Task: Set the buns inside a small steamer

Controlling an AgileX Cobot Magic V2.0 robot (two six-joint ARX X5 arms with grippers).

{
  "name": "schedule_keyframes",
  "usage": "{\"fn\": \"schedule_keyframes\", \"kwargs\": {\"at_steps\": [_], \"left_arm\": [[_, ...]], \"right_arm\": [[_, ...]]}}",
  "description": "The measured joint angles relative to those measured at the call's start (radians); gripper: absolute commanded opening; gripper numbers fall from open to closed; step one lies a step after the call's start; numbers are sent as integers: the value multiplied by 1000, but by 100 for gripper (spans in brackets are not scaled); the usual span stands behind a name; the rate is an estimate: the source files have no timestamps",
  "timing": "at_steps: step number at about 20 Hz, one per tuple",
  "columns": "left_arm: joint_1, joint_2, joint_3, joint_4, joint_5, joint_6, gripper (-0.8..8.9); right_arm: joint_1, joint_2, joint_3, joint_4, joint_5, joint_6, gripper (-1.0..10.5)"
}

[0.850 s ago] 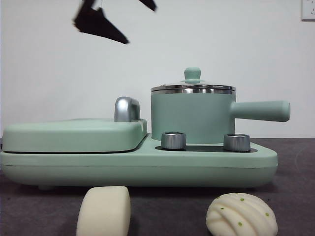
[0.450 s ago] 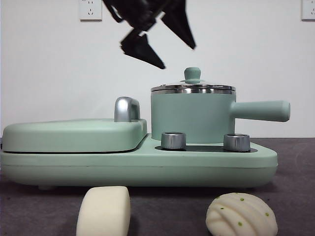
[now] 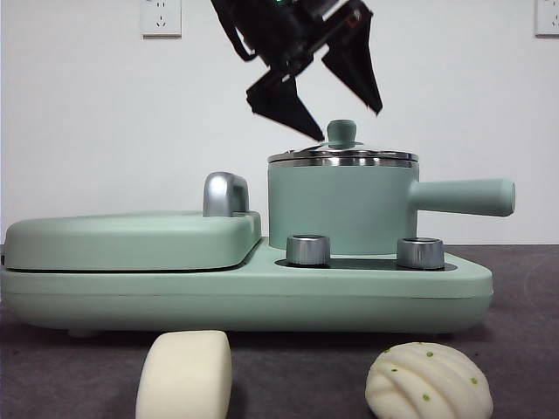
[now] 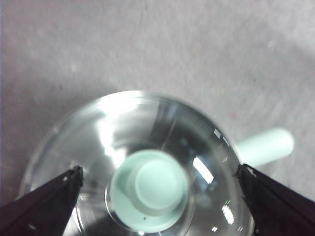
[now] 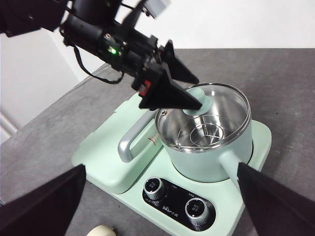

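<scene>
Left gripper (image 3: 336, 118) fingers spread wide, straddling the green knob (image 4: 152, 189) of the glass lid (image 3: 342, 156), not touching yet; right gripper (image 5: 157, 196) open too, waiting high. Nearest on the table: smooth oblong bun (image 3: 184, 374) and ridged flecked bun (image 3: 428, 381), well apart. Behind them the small steamer (image 3: 336, 209), lid on. Step looks like lid removal; next needs descent, closing on knob
</scene>
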Motion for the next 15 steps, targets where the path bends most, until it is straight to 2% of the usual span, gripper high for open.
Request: {"fn": "schedule_keyframes", "kwargs": {"at_steps": [3, 6, 11, 13, 15], "left_arm": [[0, 19, 5, -14, -8, 13, 487], [0, 19, 6, -13, -8, 18, 360], [-3, 18, 10, -5, -48, 31, 76], [-9, 18, 15, -10, -60, 39, 18], [-10, 19, 15, -10, -62, 45, 18]], "right_arm": [[0, 0, 0, 0, 0, 0, 491], [0, 0, 0, 0, 0, 0, 491], [0, 0, 0, 0, 0, 0, 491], [0, 0, 0, 0, 0, 0, 491], [0, 0, 0, 0, 0, 0, 491]]}}
